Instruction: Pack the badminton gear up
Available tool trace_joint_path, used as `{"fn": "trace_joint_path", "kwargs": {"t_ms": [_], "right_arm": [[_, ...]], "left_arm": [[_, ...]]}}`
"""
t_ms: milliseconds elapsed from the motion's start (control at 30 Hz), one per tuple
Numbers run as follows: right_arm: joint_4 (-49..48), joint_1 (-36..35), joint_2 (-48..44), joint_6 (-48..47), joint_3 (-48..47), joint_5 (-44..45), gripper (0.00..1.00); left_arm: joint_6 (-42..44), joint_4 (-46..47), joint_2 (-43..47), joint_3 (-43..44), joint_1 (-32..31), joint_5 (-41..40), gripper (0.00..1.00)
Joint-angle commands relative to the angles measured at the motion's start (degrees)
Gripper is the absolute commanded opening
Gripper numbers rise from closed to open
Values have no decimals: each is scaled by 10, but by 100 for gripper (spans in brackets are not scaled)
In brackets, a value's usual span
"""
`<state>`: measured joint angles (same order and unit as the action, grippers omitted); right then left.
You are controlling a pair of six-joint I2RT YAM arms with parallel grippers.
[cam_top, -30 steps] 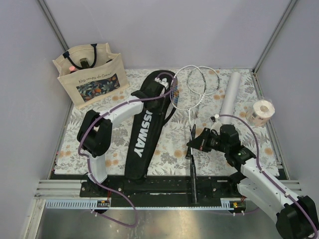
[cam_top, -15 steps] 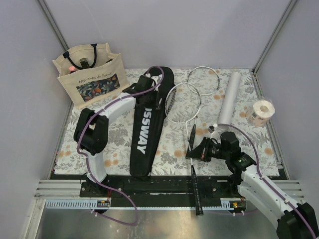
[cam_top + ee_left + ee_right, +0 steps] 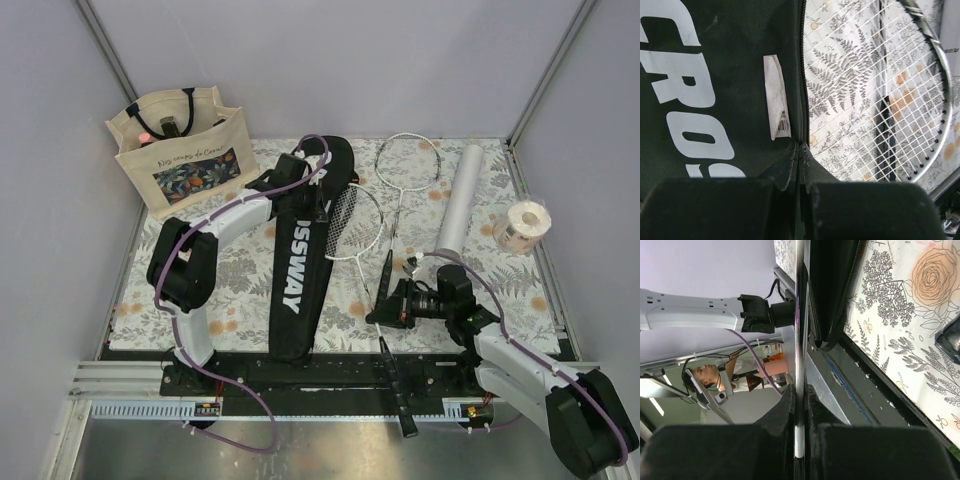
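Left gripper (image 3: 799, 150) pinched shut on black cover (image 3: 290, 280) edge, racket (image 3: 352, 222) head just beside. Right gripper (image 3: 800, 395) clamped on that racket's shaft.

High rear overview; 2 close wrist views sharing 1 racket (image 3: 355, 222)

Left arm (image 3: 235, 213) extended forward, jaws pinched, right arm (image 3: 512, 348) low, jaws clamped

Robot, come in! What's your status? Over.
Left gripper shut on cover edge. Right gripper shut on racket shaft, head beside cover. Second racket and tube lie apart, not blocking.
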<state>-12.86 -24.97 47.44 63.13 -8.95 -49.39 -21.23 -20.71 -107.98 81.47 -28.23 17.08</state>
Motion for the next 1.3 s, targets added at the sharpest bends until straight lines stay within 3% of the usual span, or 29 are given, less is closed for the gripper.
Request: {"fn": "trace_joint_path", "kwargs": {"t_ms": [0, 133, 233, 500, 667, 833, 900, 1067, 1267], "right_arm": [[-95, 2, 28, 0, -18, -46, 0], [-67, 1, 67, -43, -59, 14, 0], [-99, 2, 106, -55, -83, 63, 0], [-260, -8, 316, -54, -169, 130, 0], [-339, -27, 413, -22, -212, 134, 0], [-350, -34, 441, -19, -217, 141, 0], [-342, -34, 442, -24, -218, 142, 0], [-331, -34, 443, -30, -227, 141, 0], [-320, -34, 438, -35, -227, 141, 0]], "left_arm": [[-9, 51, 37, -5, -2, 49, 0], [-49, 87, 64, -53, -2, 49, 0], [-75, 115, 77, -90, -2, 65, 0], [-141, 185, 95, -153, -2, 97, 0], [-124, 162, 93, -157, -2, 81, 0], [-84, 92, 125, -175, -8, -3, 44], [-59, 57, 151, -184, -22, -54, 54], [-34, 4, 209, -224, -82, -162, 63], [-34, 11, 248, -264, -144, -198, 65]]}}
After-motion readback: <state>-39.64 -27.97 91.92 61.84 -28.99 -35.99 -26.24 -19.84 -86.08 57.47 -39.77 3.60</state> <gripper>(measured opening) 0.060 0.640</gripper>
